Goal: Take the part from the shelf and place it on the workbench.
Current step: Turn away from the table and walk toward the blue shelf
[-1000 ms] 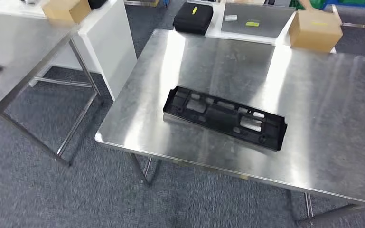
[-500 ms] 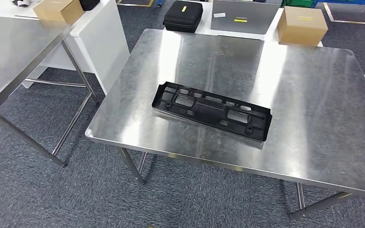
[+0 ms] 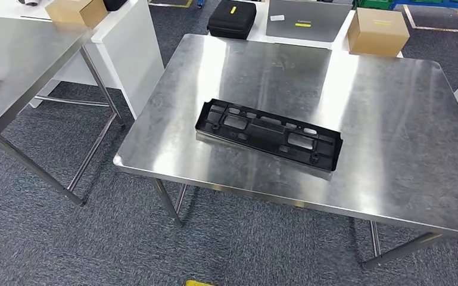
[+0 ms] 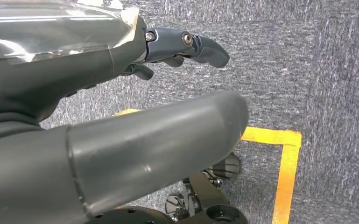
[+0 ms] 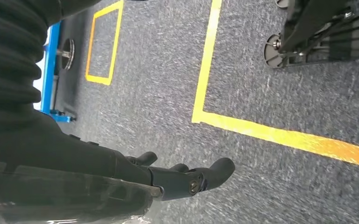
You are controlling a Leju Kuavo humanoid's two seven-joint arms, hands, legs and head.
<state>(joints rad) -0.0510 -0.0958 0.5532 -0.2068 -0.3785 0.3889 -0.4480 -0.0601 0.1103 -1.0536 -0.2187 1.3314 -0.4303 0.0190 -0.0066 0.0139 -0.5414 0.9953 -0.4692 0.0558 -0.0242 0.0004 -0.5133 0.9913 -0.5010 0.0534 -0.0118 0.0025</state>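
A long black plastic part with several cut-outs lies flat on the steel workbench, slightly left of its middle and turned at a slant. My left hand hangs over grey carpet, thumb and dark fingers apart, holding nothing. My right hand also hangs above the carpet with its fingers loosely extended and nothing in them.
A second steel table stands at the left, with a white cabinet between. Behind the workbench sit a black case, a grey panel and a cardboard box. Another box is at the back left. Yellow floor tape runs near my right hand.
The whole head view has shifted as the camera moved. The part lies in the same spot on the workbench throughout.
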